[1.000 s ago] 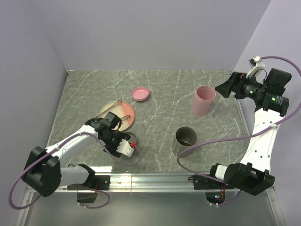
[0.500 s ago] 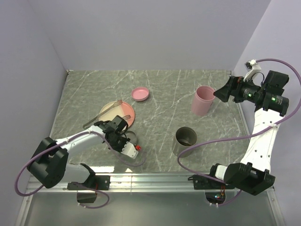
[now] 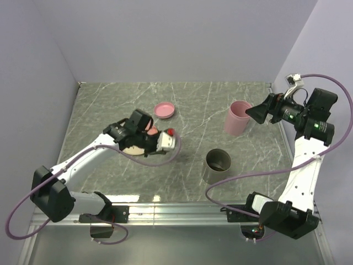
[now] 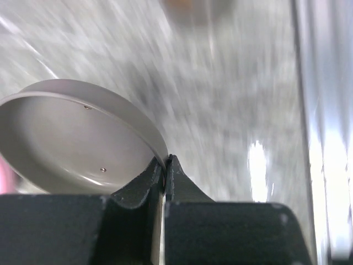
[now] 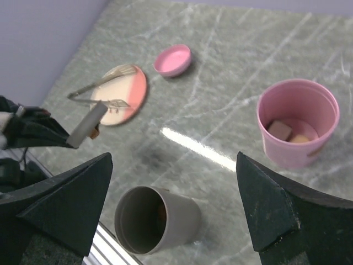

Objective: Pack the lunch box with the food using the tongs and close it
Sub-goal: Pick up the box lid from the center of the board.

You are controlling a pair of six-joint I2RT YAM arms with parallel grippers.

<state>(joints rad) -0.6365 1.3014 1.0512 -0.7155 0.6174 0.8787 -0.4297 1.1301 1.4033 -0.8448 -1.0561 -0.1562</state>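
My left gripper is shut on the rim of a grey lid and holds it in the air near the plate. From the right wrist the lid shows edge-on. The silver tongs lie across the plate's left rim. The lid's brown handle peeks out behind it. The lunch box's grey tub stands open with something brown inside. Its pink tub holds food pieces. My right gripper hangs open, high above the tubs.
A pink lid lies beyond the plate. The left arm's cable loops between the plate and the grey tub. A metal rail runs along the near edge, and walls close in the left, back and right.
My left gripper shut on the grey lid near the front edge, then lifted and swung it up and to the right, over bare table. The right gripper drifted slightly left, still open.
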